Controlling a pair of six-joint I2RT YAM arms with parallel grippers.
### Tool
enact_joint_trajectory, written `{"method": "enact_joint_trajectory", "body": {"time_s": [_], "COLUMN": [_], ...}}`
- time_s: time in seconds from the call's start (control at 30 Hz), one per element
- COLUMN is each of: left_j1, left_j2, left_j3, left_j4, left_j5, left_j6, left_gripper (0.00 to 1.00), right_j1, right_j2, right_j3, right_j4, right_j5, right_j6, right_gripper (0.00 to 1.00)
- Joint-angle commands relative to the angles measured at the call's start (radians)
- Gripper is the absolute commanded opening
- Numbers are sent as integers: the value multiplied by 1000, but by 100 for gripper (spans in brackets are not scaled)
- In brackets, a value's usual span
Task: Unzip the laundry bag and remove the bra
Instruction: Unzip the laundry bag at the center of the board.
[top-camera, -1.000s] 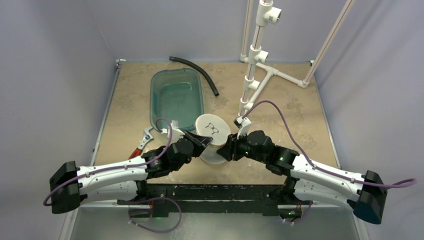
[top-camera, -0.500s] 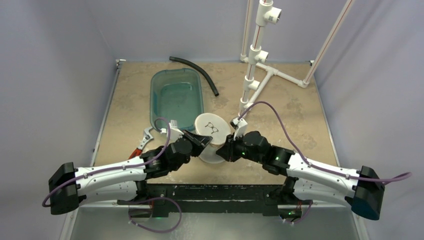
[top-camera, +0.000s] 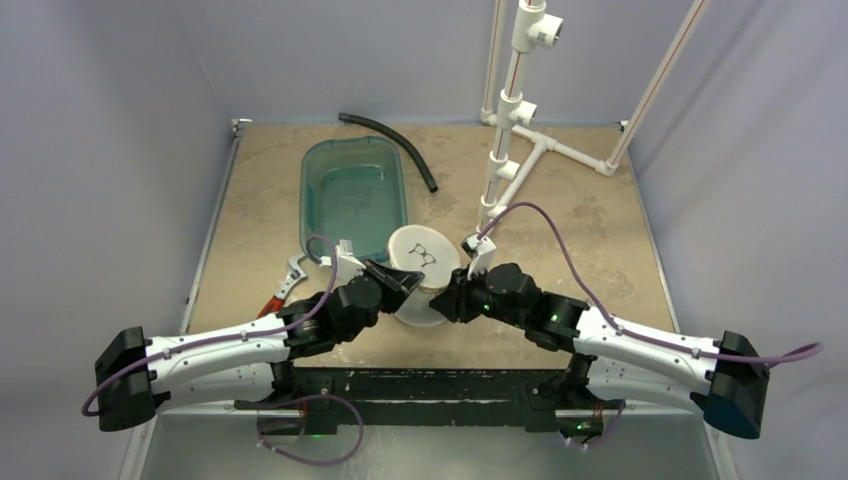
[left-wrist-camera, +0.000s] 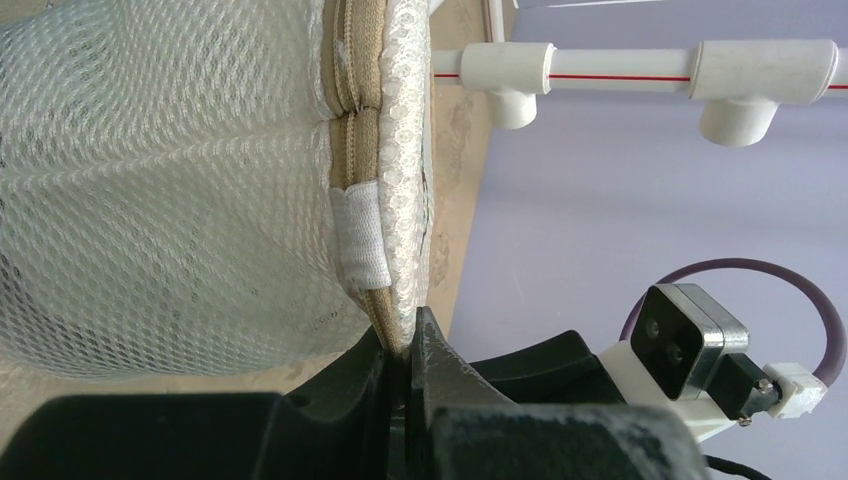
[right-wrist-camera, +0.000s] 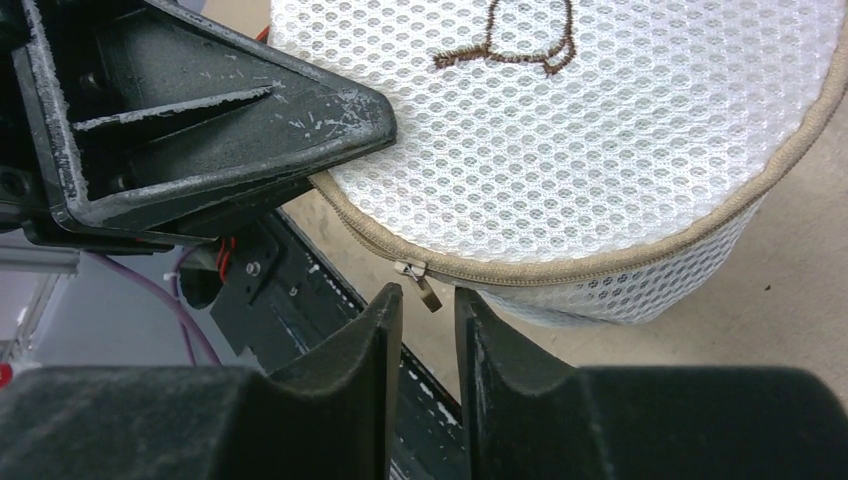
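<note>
I see the laundry bag (top-camera: 425, 262), a white mesh drum with a dark bra outline on its round top. It stands toward the middle of the near edge of the tabletop (top-camera: 590, 230), just beside the near right corner of a teal tub (top-camera: 352, 195). My left claw (left-wrist-camera: 408, 350) is pinched tight on the tan zip seam at the rim of the bag's top. My right claw (right-wrist-camera: 428, 310) faces it from the other side with its jaws only narrowly apart, holding nothing; the small metal zipper pull (right-wrist-camera: 420, 283) hangs just beyond the gap, and the zip is closed along the stretch I can see.
</note>
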Motion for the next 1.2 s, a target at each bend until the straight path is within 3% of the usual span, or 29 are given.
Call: {"method": "enact_joint_trajectory", "body": {"time_s": [0.0,0.27,0.53,0.9,1.17], "left_j1": [-5,-6,-6,-6,-4], "left_j2": [-6,-6,-15,-82,-93], "left_j3": [3,-4,-12,3,-22], "left_j4": [43,51,43,-72,-12], "left_j5": [6,8,17,16,110], "left_j6": [13,9,9,76,168], "left_gripper": [0,0,0,0,0], "right_j1": [16,27,29,29,29], "right_j2": [-10,-2,-4,-81,-84], "right_j3": [30,31,26,15,-3], "right_j4": [44,59,38,-145,-216], "right_j5": [39,88,139,236,278], "right_j6": [15,43,67,40,91], "right_gripper": [31,31,0,0,0]}}
